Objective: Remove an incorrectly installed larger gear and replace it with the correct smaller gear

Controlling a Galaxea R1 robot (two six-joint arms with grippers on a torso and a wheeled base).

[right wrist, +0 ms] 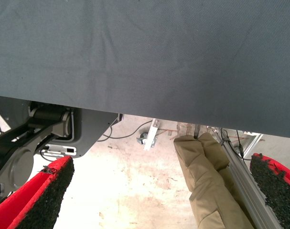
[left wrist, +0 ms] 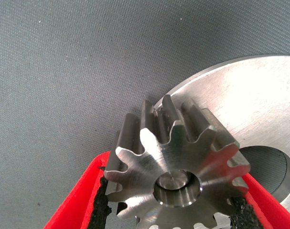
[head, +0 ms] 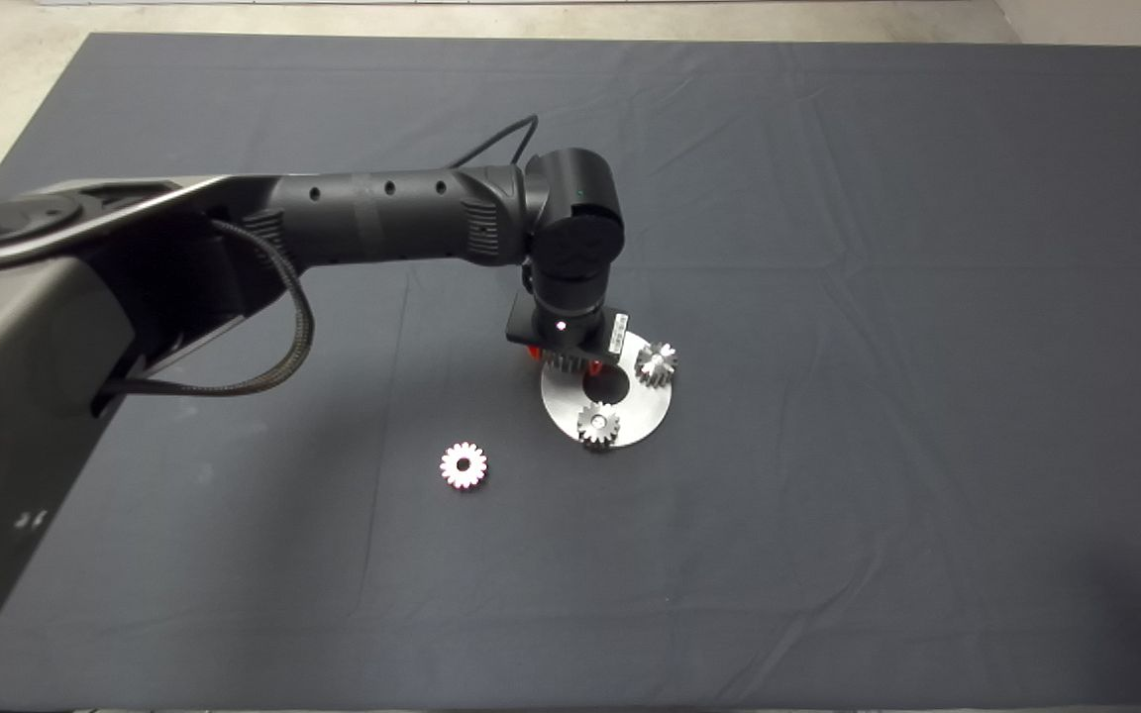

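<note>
We had the left gripper [left wrist: 176, 210] clamped on the smaller gear [left wrist: 176, 167] at the round plate's [head: 645, 416] rim; the larger gear [head: 463, 464] lay apart on open mat [head: 828, 248]; the right gripper [right wrist: 159, 200] waited wide open.

No readable text is showing anywhere; a small white label [head: 618, 335] is sitting on the left arm's wrist block, just above the round steel plate [head: 648, 416], but its markings are too small to make out.
</note>
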